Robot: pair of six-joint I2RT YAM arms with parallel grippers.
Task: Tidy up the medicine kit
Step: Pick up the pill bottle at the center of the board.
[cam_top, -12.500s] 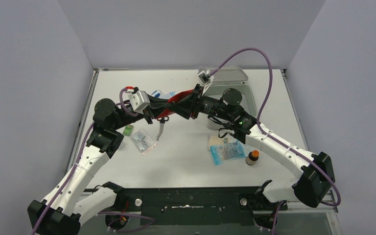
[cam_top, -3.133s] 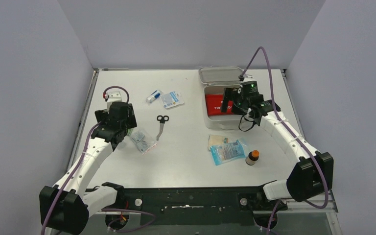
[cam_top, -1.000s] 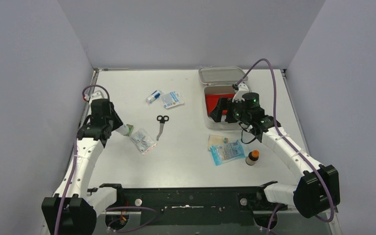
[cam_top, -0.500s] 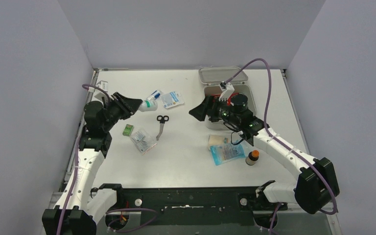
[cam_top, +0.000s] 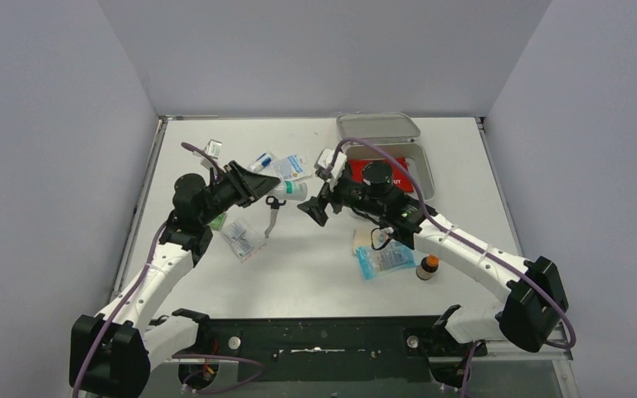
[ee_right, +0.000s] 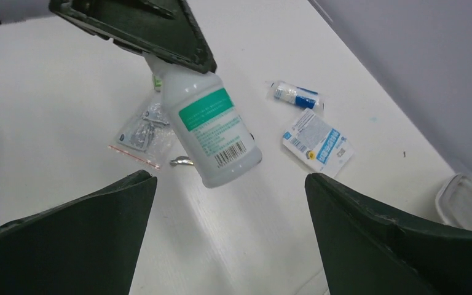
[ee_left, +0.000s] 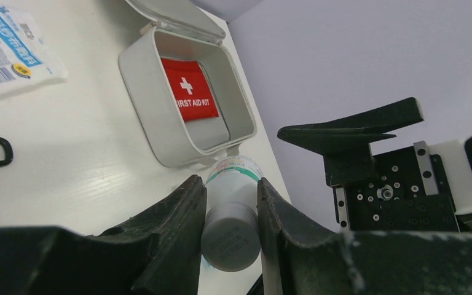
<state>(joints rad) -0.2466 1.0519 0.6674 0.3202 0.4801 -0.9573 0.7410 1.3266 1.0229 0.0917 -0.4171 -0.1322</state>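
The left gripper (cam_top: 267, 187) pinched the white medicine bottle (cam_top: 290, 190) by its cap end. The bottle's long side pointed at the right gripper (cam_top: 315, 201), just ahead, its fingers spread wide. The medicine kit (ee_left: 142, 101) sat open behind the right gripper, nearer that arm.

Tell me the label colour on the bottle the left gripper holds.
Teal-green band on the white bottle, barcode below; right wrist view shows it best.
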